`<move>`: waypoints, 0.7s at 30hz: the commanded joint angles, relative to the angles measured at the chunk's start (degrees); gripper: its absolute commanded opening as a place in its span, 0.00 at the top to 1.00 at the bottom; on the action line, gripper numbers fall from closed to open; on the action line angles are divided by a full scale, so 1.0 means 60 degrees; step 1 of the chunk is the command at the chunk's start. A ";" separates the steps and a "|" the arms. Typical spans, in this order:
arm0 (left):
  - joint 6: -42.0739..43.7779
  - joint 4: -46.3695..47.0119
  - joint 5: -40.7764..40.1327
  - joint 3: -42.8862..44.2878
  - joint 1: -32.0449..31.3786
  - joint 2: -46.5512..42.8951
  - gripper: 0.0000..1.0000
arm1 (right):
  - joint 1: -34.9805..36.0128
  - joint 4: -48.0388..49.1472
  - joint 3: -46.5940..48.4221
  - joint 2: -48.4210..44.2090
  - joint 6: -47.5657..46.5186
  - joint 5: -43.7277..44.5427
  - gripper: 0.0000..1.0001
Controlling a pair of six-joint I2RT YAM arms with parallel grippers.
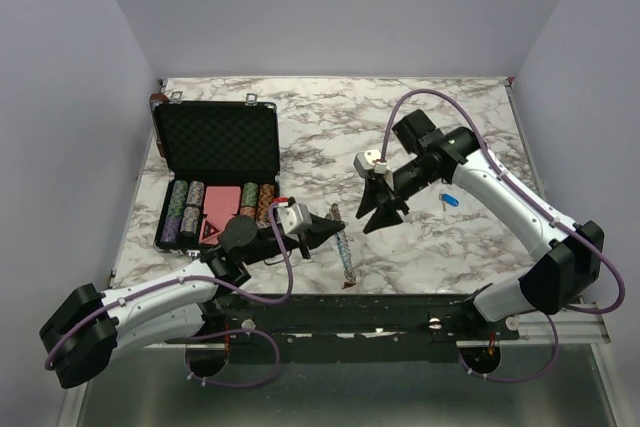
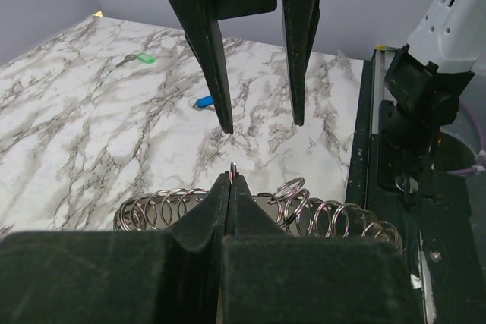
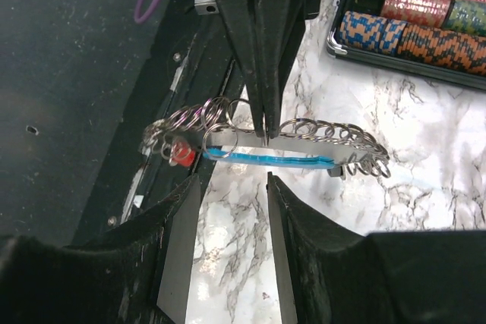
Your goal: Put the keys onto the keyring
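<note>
Keyring (image 3: 304, 142) | left gripper (image 2: 230, 180) pinched shut on its ring | right gripper (image 3: 231, 180) half-open, empty | chip case (image 1: 215, 142) beside

left tool (image 2: 230, 178) clamped, right tool (image 3: 232, 187) parted

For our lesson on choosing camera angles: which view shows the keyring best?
The right wrist view: the keyring is seen full length, with its coils, blue strip and red key. The left wrist view shows only coils behind the left claw; the top view, a thin small strip.
</note>
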 commanded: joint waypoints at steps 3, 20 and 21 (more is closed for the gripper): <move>-0.1126 0.1121 0.0908 -0.0052 0.0274 -0.0282 1.00 | 0.0005 0.0538 -0.0265 -0.0272 0.0162 -0.0785 0.51; -0.1625 0.1326 0.0631 0.0227 0.0274 0.0128 1.00 | 0.0122 0.2208 -0.0762 0.0138 0.2052 -0.1269 0.63; -0.1639 0.1326 0.0616 0.0241 0.0288 0.0128 1.00 | 0.0151 0.2282 -0.0807 0.0138 0.2140 -0.1254 0.64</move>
